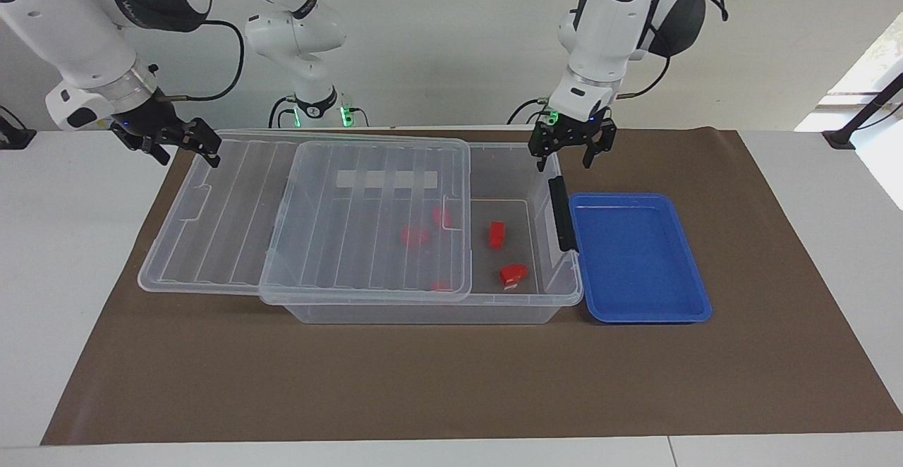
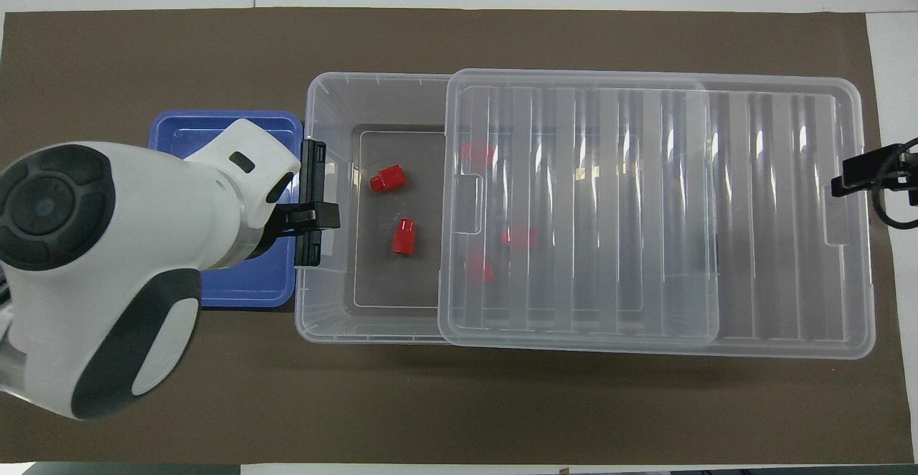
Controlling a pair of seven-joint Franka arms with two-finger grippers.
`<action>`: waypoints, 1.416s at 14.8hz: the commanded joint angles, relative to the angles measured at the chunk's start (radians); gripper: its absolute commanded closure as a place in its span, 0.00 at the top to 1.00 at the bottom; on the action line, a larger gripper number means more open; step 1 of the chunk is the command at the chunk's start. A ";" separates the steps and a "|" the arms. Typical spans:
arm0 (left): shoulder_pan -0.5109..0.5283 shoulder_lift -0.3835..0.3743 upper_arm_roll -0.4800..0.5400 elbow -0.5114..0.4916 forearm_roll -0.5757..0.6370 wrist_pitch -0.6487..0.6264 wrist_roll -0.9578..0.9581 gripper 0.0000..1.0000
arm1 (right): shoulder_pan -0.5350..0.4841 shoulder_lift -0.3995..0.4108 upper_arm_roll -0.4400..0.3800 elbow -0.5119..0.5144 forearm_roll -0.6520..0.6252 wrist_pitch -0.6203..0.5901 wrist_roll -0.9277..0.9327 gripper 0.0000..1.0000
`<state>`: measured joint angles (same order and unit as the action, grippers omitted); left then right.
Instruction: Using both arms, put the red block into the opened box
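With block lying in box, left gripper hangs empty above its rim, jaws apart. Right gripper waits by lid, jaws apart.

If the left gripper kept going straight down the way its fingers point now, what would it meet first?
Most likely the box's rim by the black latch; the open left gripper hangs above that end, though depth is uncertain.

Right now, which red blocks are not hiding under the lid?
Two: the red block and the chunkier red piece; they lie in the box's open end.
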<state>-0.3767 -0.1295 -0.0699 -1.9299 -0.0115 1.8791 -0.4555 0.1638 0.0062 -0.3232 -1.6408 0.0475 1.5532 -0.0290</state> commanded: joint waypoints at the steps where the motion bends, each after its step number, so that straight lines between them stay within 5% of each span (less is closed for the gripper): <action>1: 0.094 0.010 -0.002 0.061 0.016 -0.096 0.136 1.00 | -0.007 -0.022 0.001 -0.019 0.017 0.010 -0.025 1.00; 12: 0.308 0.154 0.001 0.446 -0.053 -0.373 0.304 1.00 | 0.002 -0.020 0.049 0.016 -0.035 0.018 -0.016 1.00; 21: 0.314 0.130 -0.005 0.417 -0.047 -0.370 0.403 1.00 | 0.002 -0.023 0.052 0.016 -0.066 0.022 -0.016 1.00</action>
<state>-0.0759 0.0048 -0.0673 -1.5192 -0.0461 1.5321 -0.0705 0.1688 -0.0051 -0.2804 -1.6208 -0.0032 1.5657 -0.0309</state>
